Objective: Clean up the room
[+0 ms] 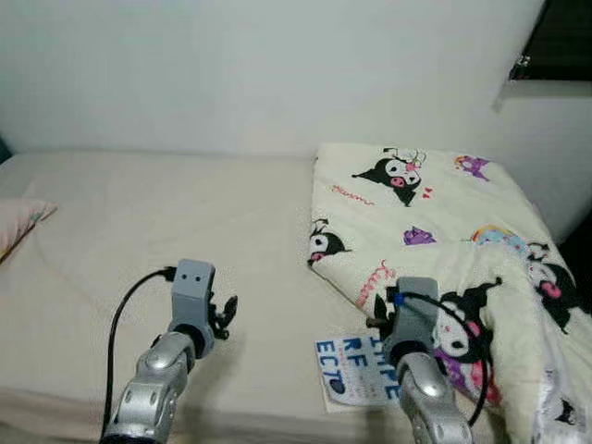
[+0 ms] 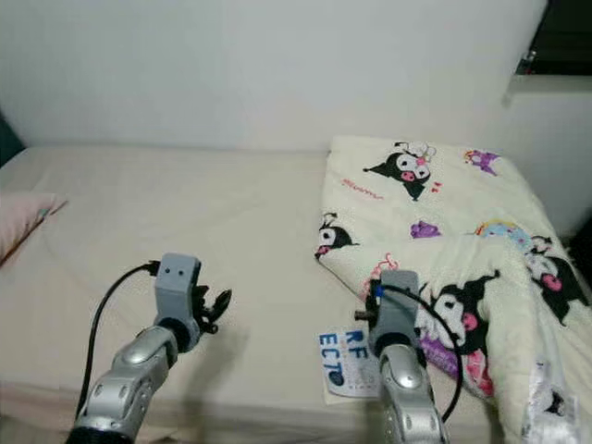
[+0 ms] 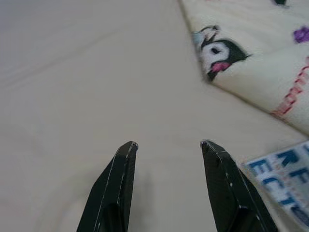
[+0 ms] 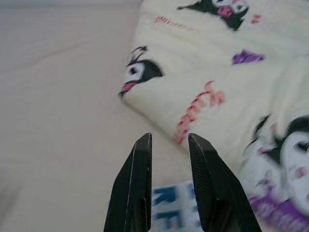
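A cream blanket (image 1: 435, 222) printed with black-and-pink cartoon figures lies rumpled over the right half of the bed. A white book with blue letters (image 1: 356, 370) sits by its near edge. My right gripper (image 4: 169, 137) hovers open over that book, and its fingertips (image 4: 145, 140) point at the blanket's folded edge (image 4: 193, 106) with nothing between them. My left gripper (image 3: 169, 145) is held open above the bare beige bed sheet (image 1: 185, 222), to the left of the blanket, and holds nothing.
A pink pillow (image 1: 18, 222) pokes in at the bed's left edge. A white wall (image 1: 277, 65) runs behind the bed, with a dark window (image 1: 564, 37) at the upper right. The blanket hangs over the bed's right side.
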Tool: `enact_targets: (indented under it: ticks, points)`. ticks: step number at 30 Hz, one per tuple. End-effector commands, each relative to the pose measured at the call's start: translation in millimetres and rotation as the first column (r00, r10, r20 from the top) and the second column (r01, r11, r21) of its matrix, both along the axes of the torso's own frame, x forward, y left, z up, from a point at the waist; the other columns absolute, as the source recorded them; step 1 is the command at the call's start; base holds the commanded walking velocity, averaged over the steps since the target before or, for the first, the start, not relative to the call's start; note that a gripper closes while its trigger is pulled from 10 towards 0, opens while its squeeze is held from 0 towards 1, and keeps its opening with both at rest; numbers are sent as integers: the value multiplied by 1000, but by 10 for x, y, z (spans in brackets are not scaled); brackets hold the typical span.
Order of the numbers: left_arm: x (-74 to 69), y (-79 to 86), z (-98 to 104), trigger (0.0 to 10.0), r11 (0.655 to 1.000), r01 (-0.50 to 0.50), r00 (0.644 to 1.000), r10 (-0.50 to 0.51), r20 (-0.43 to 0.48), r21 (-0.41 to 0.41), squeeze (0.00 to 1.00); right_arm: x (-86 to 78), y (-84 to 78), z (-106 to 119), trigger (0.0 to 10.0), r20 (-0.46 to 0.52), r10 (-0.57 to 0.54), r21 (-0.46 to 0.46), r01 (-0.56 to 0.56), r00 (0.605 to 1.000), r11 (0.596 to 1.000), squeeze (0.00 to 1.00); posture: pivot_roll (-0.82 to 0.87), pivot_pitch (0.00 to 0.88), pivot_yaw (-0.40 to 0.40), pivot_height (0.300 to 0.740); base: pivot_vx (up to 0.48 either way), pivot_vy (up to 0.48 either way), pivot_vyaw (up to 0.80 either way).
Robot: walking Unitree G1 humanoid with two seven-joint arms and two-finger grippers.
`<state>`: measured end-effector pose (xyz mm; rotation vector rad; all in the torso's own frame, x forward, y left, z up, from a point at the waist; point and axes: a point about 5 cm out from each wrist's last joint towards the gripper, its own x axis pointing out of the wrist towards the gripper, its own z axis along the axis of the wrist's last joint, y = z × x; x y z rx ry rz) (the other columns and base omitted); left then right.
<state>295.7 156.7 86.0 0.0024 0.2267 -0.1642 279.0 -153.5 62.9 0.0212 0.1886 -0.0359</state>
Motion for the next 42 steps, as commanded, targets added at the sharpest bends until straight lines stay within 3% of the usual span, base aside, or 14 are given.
enact_targets:
  ticks: [1,4,14,19,27,42]
  points:
    - [-35,71,-51,10000,1000,-16,1000,16,-14,26,0,-5,7,-15,10000,-7,1,9,-1,1000,1000,0,23,58,12,740,0,0,0]
    - [-75,93,-86,10000,999,-24,999,24,-22,25,0,-23,-6,-44,10000,-15,2,-24,-2,1000,1000,0,23,56,7,740,0,0,0]
    - [-119,201,-151,10000,997,-68,997,70,-40,33,0,-82,-71,-113,10000,-39,-36,-2,36,999,999,0,14,50,5,720,0,0,0]
    - [-170,269,-199,10000,991,-124,991,126,-39,44,0,-79,-59,-108,10000,-40,10,-30,-11,999,999,0,14,38,-29,700,0,0,0]
    - [-193,245,-203,10000,988,-149,988,150,-28,32,0,-59,-67,-93,10000,-41,42,-37,-43,998,998,0,9,28,-51,675,0,0,0]
    - [-186,170,-184,10000,994,-105,994,106,-20,43,0,-117,-82,-126,10000,-51,22,-23,-24,998,999,0,9,39,-25,625,0,0,0]
